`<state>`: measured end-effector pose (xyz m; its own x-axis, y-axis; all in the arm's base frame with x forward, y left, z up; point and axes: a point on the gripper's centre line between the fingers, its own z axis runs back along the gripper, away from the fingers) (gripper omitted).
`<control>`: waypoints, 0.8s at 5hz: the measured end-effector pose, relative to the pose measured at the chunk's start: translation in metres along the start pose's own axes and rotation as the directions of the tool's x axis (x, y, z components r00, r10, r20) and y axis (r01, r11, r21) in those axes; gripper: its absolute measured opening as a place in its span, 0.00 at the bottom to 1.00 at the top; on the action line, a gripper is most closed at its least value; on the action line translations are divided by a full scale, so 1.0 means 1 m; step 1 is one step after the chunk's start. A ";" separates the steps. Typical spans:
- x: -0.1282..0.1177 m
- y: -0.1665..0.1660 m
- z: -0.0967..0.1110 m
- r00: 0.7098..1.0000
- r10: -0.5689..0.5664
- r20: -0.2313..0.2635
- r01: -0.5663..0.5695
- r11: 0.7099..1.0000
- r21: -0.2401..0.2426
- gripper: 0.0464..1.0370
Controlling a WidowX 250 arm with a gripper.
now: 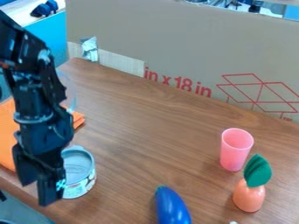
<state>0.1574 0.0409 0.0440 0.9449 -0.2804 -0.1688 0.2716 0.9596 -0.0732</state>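
Note:
At the left of the camera view, the black gripper [36, 193] hangs low over the table's left part, its two fingers apart with nothing visible between them. Just right of it stands an open can [83, 187] with a pale grey inside; the nearer finger overlaps the can's left side in view, and I cannot tell whether they touch. An orange cloth [7, 131] lies folded behind the arm. A blue eggplant [171, 206] lies at the bottom centre. On the right a pink cup [234, 151] stands upright, with an orange carrot-like toy [248, 197] with green leaves in front of it.
The wooden table [146, 127] is bounded at the back by a tall cardboard panel [175, 43] with red print. Silver tape [89, 49] is stuck near the panel's left end. A small white object [233, 222] shows at the bottom edge.

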 end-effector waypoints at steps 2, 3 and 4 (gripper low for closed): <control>0.000 -0.003 -0.016 0.998 -0.009 -0.065 0.011 1.000 0.024 0.96; 0.015 0.001 -0.021 0.997 -0.045 -0.056 0.047 0.998 0.048 0.96; 0.044 0.012 -0.017 0.994 -0.101 -0.050 0.107 0.986 0.124 0.96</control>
<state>0.1988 0.0392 0.0187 0.9021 -0.3771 -0.2095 0.3917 0.9195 0.0317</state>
